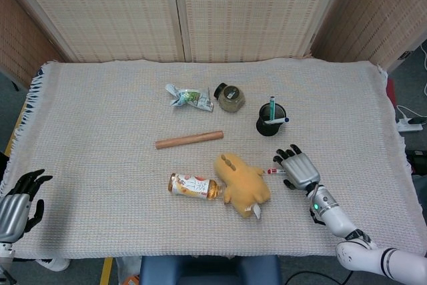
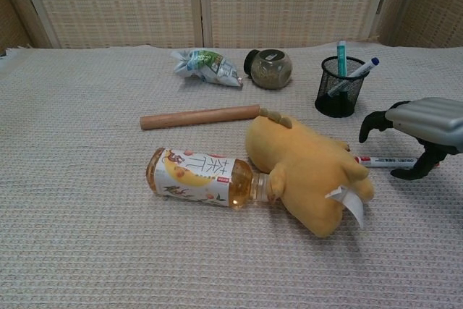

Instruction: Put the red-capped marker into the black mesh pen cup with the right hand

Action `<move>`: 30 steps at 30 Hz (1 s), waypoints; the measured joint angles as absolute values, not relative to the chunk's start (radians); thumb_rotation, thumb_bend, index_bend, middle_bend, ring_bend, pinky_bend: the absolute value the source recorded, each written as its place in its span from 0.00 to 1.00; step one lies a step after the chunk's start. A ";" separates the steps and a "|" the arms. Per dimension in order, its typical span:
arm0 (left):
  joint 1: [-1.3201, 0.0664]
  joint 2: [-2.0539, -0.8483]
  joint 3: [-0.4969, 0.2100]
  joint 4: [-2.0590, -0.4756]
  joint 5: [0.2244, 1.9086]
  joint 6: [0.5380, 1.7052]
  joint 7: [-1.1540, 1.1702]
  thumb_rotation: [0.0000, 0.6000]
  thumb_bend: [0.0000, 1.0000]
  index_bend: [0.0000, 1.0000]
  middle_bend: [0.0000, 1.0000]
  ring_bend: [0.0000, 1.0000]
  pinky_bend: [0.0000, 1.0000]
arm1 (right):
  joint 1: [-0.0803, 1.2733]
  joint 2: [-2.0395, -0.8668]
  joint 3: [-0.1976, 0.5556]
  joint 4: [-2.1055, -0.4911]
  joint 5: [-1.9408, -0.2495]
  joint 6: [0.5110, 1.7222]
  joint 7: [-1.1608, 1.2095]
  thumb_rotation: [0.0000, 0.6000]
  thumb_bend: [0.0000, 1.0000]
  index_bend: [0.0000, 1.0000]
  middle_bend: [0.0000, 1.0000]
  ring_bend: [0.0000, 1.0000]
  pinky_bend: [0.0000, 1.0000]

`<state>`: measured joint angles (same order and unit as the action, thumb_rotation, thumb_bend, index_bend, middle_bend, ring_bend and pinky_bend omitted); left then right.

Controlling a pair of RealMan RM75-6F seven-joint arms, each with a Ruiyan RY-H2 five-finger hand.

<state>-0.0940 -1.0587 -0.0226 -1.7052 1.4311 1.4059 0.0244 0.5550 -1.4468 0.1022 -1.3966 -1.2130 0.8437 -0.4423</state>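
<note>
Right hand [image 1: 297,167] sits spread over our red-capped marker [image 2: 376,161] on the desk [image 1: 100,131], beside the plush toy [image 2: 307,171], nothing gripped.

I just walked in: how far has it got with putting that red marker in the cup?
Early. Nothing is in the cup from this job yet. The right hand hovers over the red-capped marker, fingers spread, no grip visible. The marker lies on the cloth beside the plush toy. Left: grasp, lift, drop into the black mesh pen cup.

Yellow plush toy [image 2: 307,168] touching a lying tea bottle [image 2: 201,177], wooden stick [image 2: 200,116], crumpled packet [image 2: 205,67], round jar [image 2: 269,68]
</note>
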 measured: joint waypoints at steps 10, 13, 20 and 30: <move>-0.098 -1.063 -0.023 -1.698 1.422 1.394 0.030 1.00 0.59 0.23 0.09 0.09 0.35 | 0.585 -1.490 0.097 -1.348 -1.173 0.829 -0.440 1.00 0.21 0.35 0.19 0.24 0.15; -0.098 -1.064 -0.023 -1.698 1.420 1.392 0.031 1.00 0.59 0.23 0.09 0.09 0.35 | 0.594 -1.505 0.093 -1.336 -1.174 0.826 -0.436 1.00 0.21 0.38 0.19 0.24 0.15; -0.099 -1.064 -0.022 -1.696 1.413 1.384 0.030 1.00 0.59 0.23 0.09 0.09 0.35 | 0.602 -1.514 0.088 -1.317 -1.168 0.836 -0.431 1.00 0.21 0.40 0.20 0.25 0.16; -0.101 -1.064 -0.021 -1.698 1.410 1.380 0.037 1.00 0.59 0.23 0.09 0.09 0.35 | 0.606 -1.520 0.095 -1.288 -1.153 0.850 -0.417 1.00 0.21 0.46 0.22 0.28 0.19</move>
